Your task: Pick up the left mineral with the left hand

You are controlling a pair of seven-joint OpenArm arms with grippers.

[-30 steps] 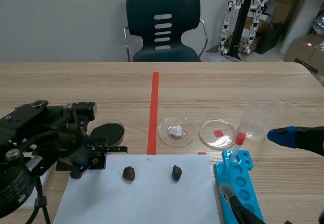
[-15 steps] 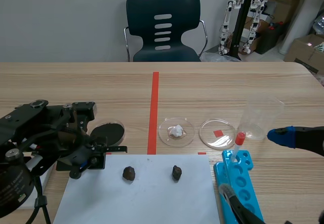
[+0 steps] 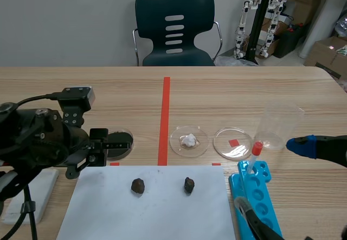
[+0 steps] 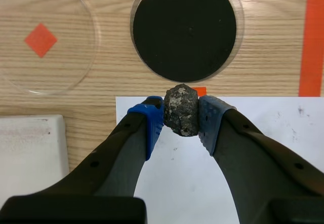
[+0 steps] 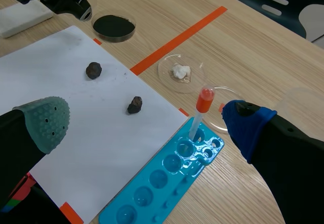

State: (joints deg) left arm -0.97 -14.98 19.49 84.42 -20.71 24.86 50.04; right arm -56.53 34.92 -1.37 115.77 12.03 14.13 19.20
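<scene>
Lifted and drawn back from the paper's corner since a second ago, the left gripper (image 4: 180, 114) is clamped on the left mineral (image 4: 181, 110). It holds the mineral between its blue pads (image 4: 152, 120) over the white paper's (image 4: 283, 148) edge, near the black powder dish (image 4: 185, 29). Two other stones (image 3: 137, 185) lie on the paper, so the pick looks essentially done.

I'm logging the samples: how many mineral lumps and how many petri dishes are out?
Dark rough mineral lumps: 3, one in the left end effector, two on white paper.
Clear round plastic petri dishes: 4.
Total: 7.
</scene>
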